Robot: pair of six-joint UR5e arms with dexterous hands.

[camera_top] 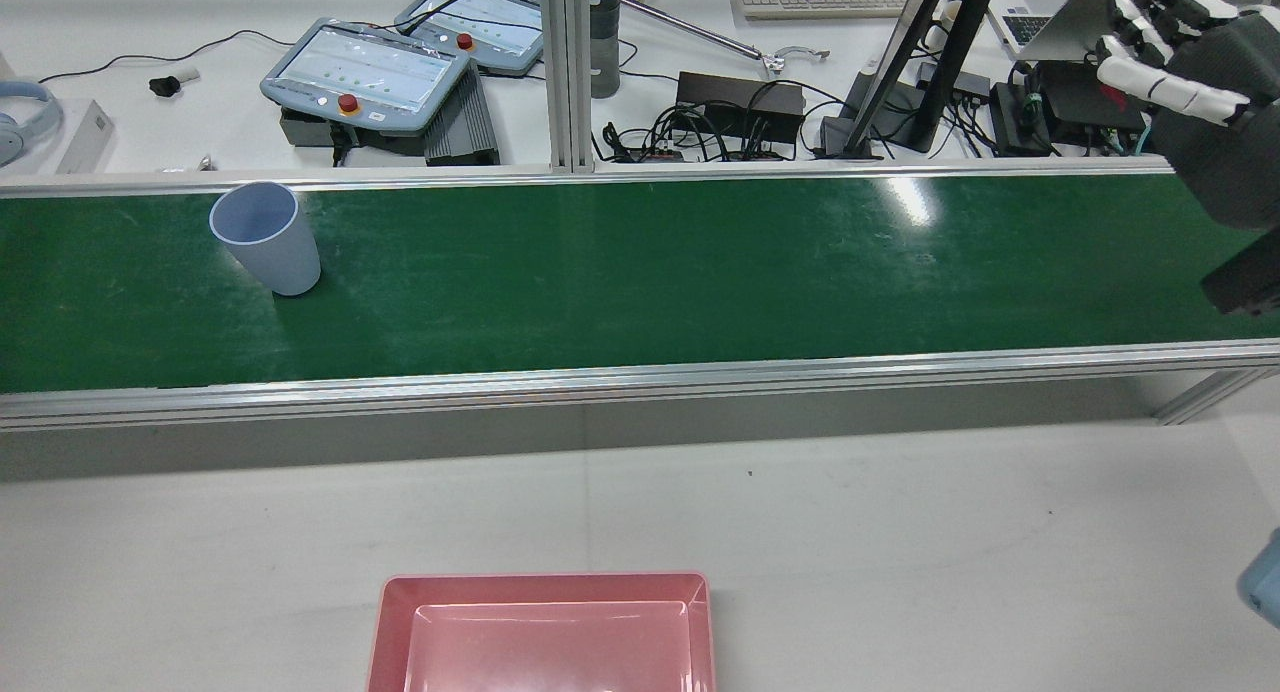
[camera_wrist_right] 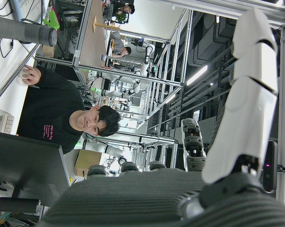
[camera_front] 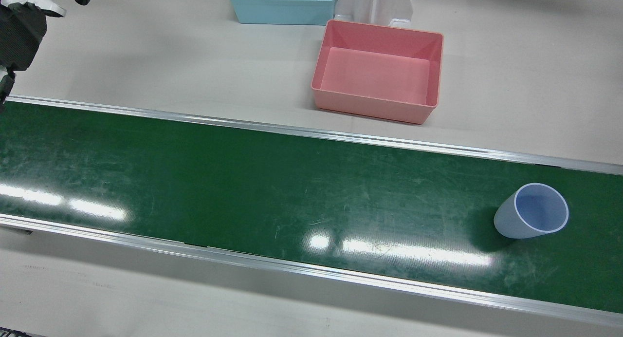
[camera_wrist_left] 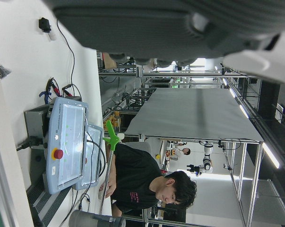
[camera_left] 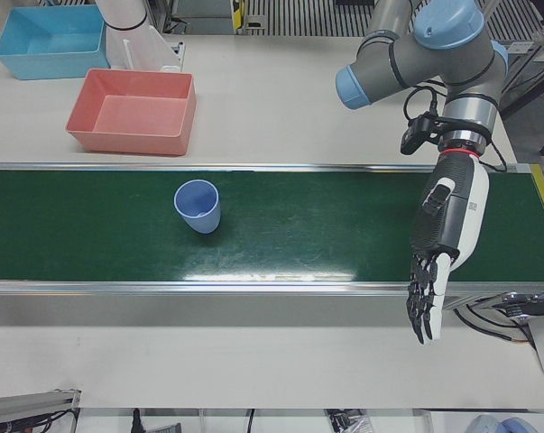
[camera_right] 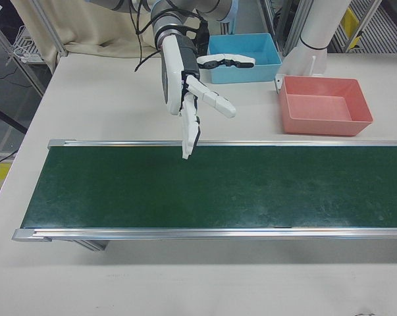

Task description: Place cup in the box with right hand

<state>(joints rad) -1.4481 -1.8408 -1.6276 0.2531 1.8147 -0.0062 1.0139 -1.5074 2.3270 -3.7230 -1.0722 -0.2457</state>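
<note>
A pale blue cup (camera_front: 531, 217) stands upright on the green conveyor belt (camera_front: 243, 181), toward the robot's left end, also in the rear view (camera_top: 265, 237) and left-front view (camera_left: 198, 206). The pink box (camera_front: 377, 110) sits empty on the white table beside the belt (camera_top: 400, 612) (camera_left: 127, 142) (camera_right: 323, 125). My right hand (camera_right: 188, 92) hovers open, fingers spread, over the table-side edge of the belt far from the cup (camera_front: 24, 20) (camera_top: 1190, 82). My left hand (camera_left: 443, 244) is held open and nearly level, fingers pointing forward, beyond the cup at the belt's other end.
A blue box (camera_front: 282, 6) and a white arm pedestal (camera_front: 375, 6) stand behind the pink box. Past the belt's far rail lie teach pendants (camera_top: 365, 72), cables and a monitor stand (camera_top: 900, 62). A person sits at that desk in both hand views.
</note>
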